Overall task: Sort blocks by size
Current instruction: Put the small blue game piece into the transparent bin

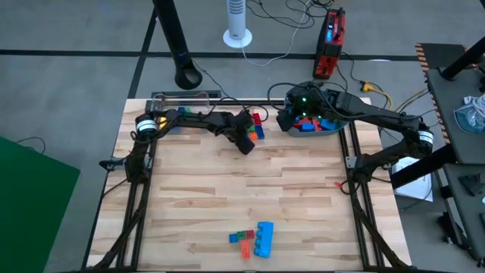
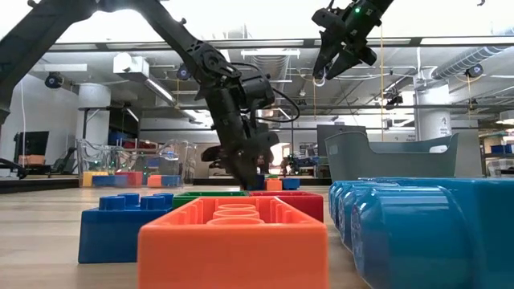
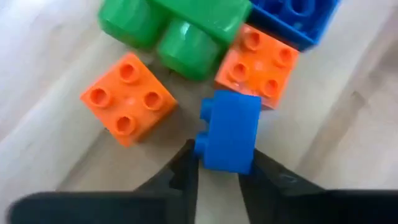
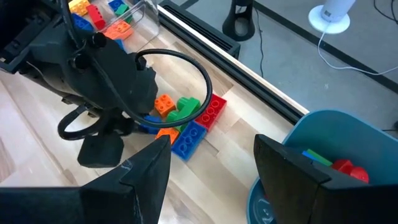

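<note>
My left gripper (image 1: pixel 248 144) hangs low over a cluster of blocks (image 1: pixel 258 125) at the far middle of the table, shut on a small blue brick (image 3: pixel 229 130). Below it lie two orange bricks (image 3: pixel 127 99), a green one (image 3: pixel 180 31) and a blue one (image 3: pixel 292 18). My right gripper (image 4: pixel 211 162) stands open, raised above the near rim of the teal tub (image 1: pixel 333 129), which holds several blocks (image 4: pixel 342 165). Another group of blocks (image 1: pixel 254 239) lies near the table's front edge, among them a chunky blue one (image 1: pixel 264 239). My left gripper pinches the small blue brick by two opposite sides (image 3: pixel 205 152) between its two fingers (image 3: pixel 186 165). The fingers come from above and point down. The brick sits studs sideways over the orange bricks; whether its lower end touches the table does not show.
A clear plastic box (image 1: pixel 182 98) with several small bricks stands at the far left corner. Dark cables (image 4: pixel 180 81) loop off the left arm over the cluster. Bare wood (image 1: pixel 250 189) lies between the far cluster and the front blocks.
</note>
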You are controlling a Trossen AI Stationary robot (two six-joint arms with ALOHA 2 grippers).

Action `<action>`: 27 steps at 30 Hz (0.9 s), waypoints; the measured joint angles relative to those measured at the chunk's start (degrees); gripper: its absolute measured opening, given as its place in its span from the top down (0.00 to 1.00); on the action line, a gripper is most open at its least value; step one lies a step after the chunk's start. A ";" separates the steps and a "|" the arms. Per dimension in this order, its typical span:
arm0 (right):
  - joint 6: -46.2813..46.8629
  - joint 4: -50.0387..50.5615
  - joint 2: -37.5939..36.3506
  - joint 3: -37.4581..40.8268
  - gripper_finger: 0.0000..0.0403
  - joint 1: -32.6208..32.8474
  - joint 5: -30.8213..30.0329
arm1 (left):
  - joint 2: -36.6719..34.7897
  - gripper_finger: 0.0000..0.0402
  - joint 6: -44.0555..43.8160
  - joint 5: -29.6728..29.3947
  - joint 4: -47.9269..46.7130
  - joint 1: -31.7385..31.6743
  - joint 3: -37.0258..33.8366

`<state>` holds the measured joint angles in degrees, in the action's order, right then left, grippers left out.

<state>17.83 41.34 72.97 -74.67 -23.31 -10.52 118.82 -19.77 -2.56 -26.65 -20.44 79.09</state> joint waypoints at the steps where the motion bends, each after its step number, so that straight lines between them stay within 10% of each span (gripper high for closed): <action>1: -0.02 -0.02 0.02 0.00 0.46 0.00 0.00 | -0.46 0.87 0.13 1.13 -0.84 0.02 -0.01; 15: -1.38 0.02 0.00 0.00 0.46 0.00 -0.02 | -7.66 0.97 8.06 5.23 -10.94 0.05 8.19; 27: -1.38 0.21 0.00 0.02 0.46 0.00 0.22 | -2.97 0.65 -17.01 3.59 -10.71 0.75 10.86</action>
<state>16.45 41.55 72.97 -74.65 -23.31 -10.31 115.85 -36.78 1.03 -37.36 -19.69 89.95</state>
